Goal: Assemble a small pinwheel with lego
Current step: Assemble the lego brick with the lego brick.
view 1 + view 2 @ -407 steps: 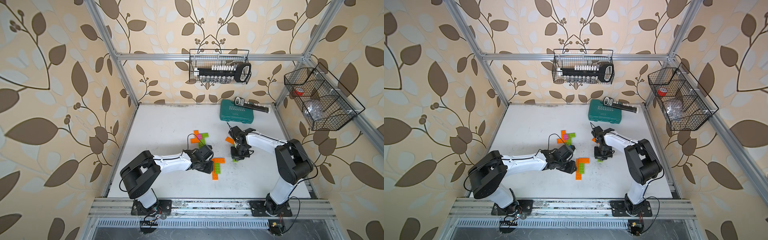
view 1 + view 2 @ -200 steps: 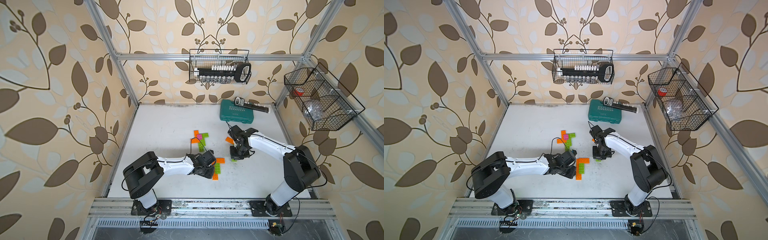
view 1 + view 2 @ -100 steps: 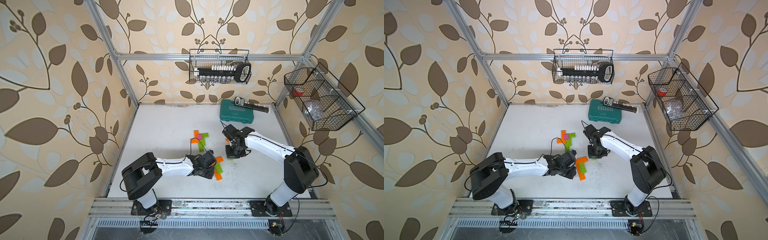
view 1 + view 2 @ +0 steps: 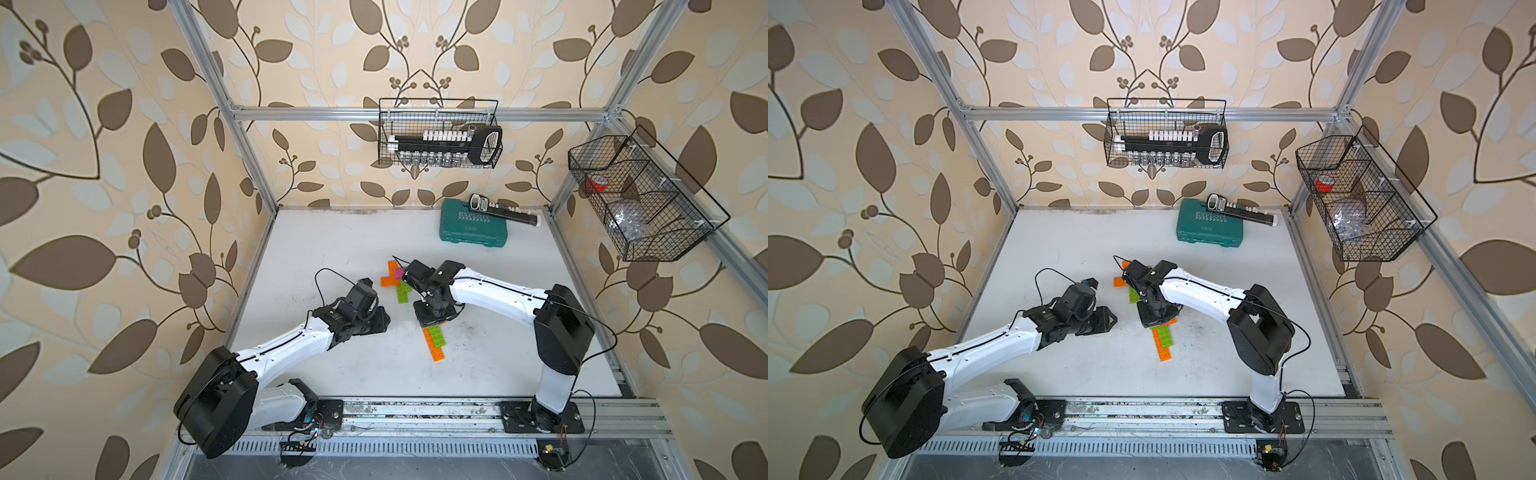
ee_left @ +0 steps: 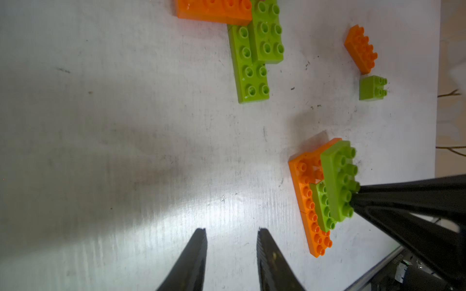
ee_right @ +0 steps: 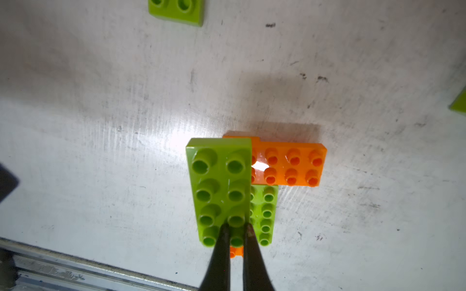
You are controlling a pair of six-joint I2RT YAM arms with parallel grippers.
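In both top views the right gripper (image 4: pixel 432 318) hangs over a flat stack of studded orange and green lego (image 4: pixel 435 336), well apart from the teal tool case (image 4: pixel 473 230) on the scuffed white table (image 4: pixel 332 249). The left gripper (image 4: pixel 380 322), farther from the case, has backed off that stack — the right has come onto it. Left wrist: tapered black jaws a little apart, empty. Right wrist: jaws pinched on a glossy lime-green brick (image 6: pixel 219 186) — it overlaps an orange brick (image 6: pixel 287 166).

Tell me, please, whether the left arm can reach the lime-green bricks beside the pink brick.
Probably yes: the left gripper is open and empty, with only bare table between it and those lime-green bricks.
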